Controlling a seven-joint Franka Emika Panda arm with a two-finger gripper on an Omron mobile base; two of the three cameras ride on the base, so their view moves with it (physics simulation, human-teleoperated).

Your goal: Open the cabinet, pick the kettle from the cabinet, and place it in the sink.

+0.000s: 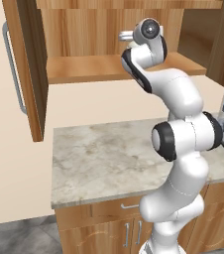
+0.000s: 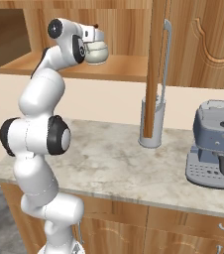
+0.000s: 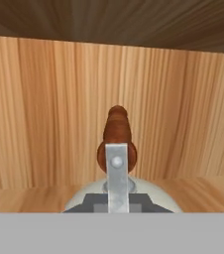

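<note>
- pincer [image 2: 95, 38] is up inside the open cabinet [image 2: 129, 30], right at the kettle [image 2: 97, 51]; the fingers are hidden, so cannot tell if it is spread or pinching the kettle
- hand view: kettle's thin upright handle [image 3: 117, 171] dead centre, red knob [image 3: 117, 130] just behind it, cream body low in the view, wooden back wall of the cabinet beyond
- kettle is in the cabinet over the bottom shelf [image 1: 84, 67]; cannot tell if it rests on the shelf or is lifted off it
- left base view: the arm's wrist covers most of the kettle
- left door [image 1: 27, 64] of the cabinet swung wide open, long silver bar handle [image 1: 12, 64] on it
- right door [image 2: 156, 59] also open, seen edge-on in the right base view, its bar handle [image 2: 166, 54] facing right
- grey cylindrical canister [image 2: 150, 124] stands on the table [image 2: 114, 163] below the right door
- grey coffee machine [image 2: 214, 144] on the table, well apart to the right
- base cabinets [image 1: 109, 225] with short handles under the table
</note>
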